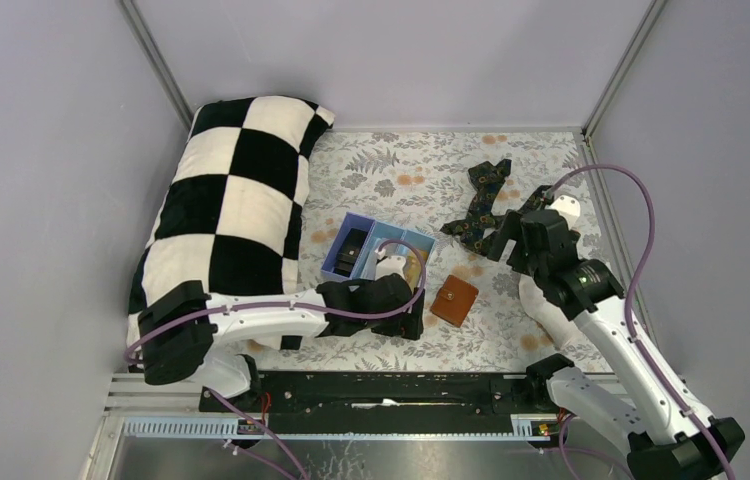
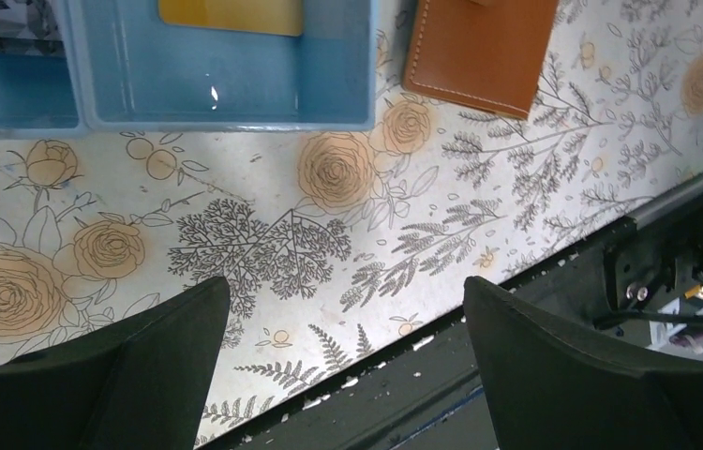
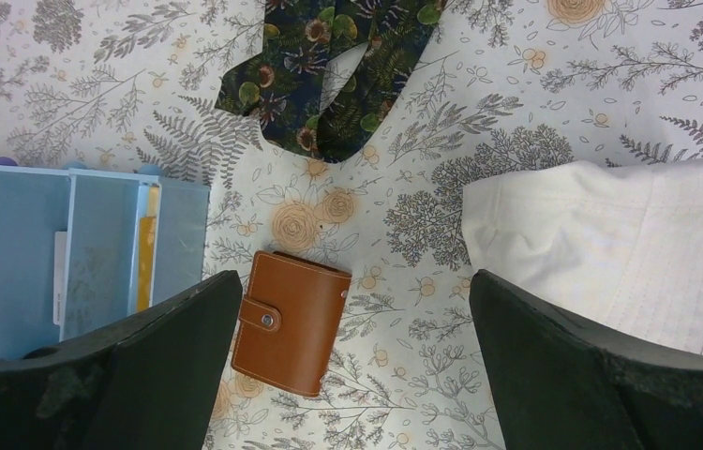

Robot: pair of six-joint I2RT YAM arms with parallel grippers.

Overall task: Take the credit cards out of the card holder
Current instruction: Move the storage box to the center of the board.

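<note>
While the brown leather card holder [image 3: 291, 322] lies snapped shut on the table [image 3: 516, 94], at the lower centre of the right wrist view, the left hand [image 2: 343, 300] and right hand [image 3: 355, 277] both hang wide open and empty. A gold card [image 2: 231, 14] sits in the blue tray [image 2: 235, 94]. Tugging the flat holder open with one hand could skid it against the tray.

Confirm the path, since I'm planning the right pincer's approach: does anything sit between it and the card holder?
Nothing visible: the card holder lies uncovered ahead of the open right pincer; the necktie lies apart.
</note>
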